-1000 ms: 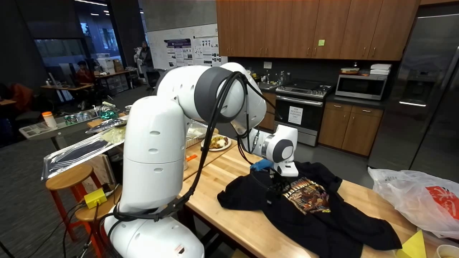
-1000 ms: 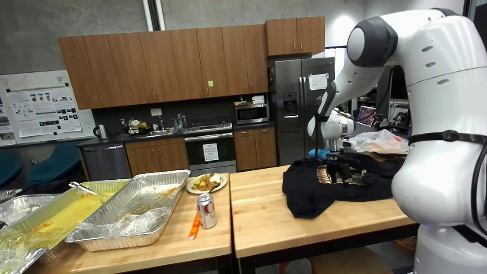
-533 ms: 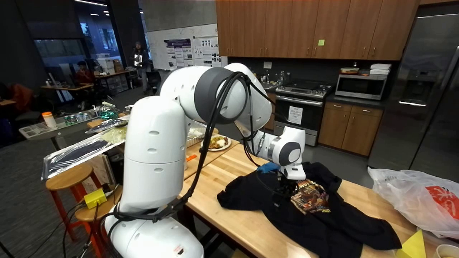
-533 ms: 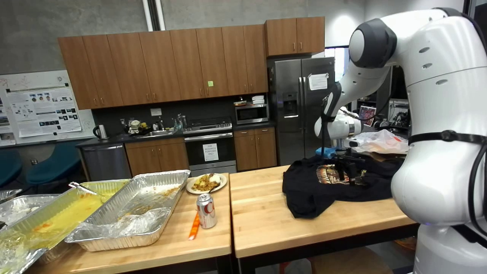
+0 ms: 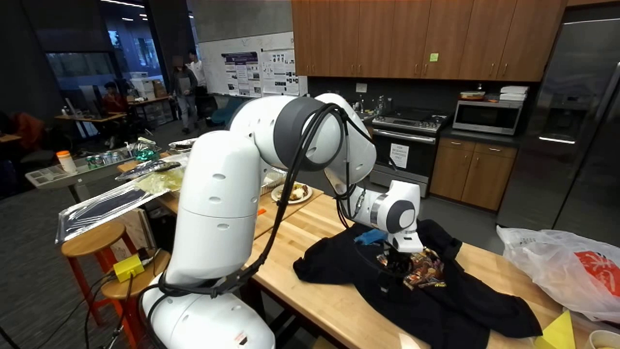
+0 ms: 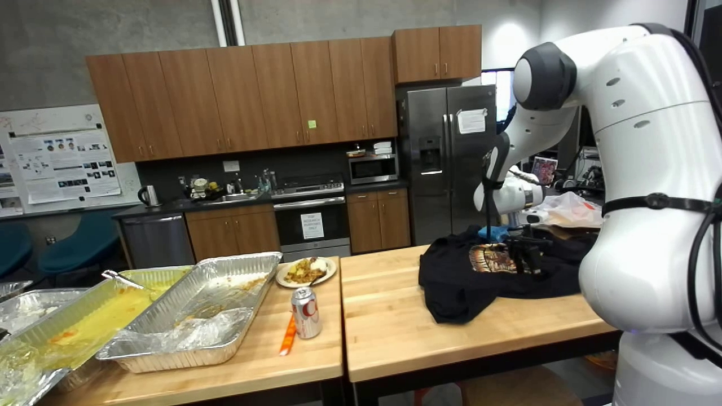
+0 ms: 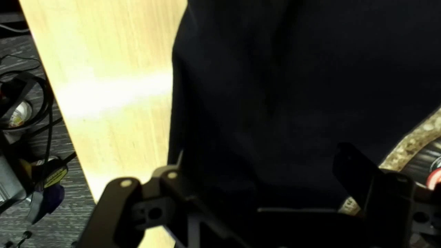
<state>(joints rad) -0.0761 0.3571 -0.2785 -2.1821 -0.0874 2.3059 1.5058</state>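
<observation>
One blk shirt (image 5: 426, 303) lies spread on the surface (image 5: 290, 232), print (image 5: 427, 269) up, prob. so the fabric's flat & easy to reach. My tool (image 7: 260, 161) hangs low over it, jaws wide apart, nothing gripped; touching or not, can't tell. Plastic bag (image 5: 557, 266) sits nearby, prob. set off the shirt.

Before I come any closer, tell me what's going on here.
A white robot arm extends over a wooden table, its gripper down over a black shirt with a colourful print. The gripper's jaws stand wide apart with nothing held; whether it touches the shirt, I can't tell. The shirt lies spread out and creased, print side up. A plastic bag sits near it, and a soda can stands on the adjoining table.
</observation>
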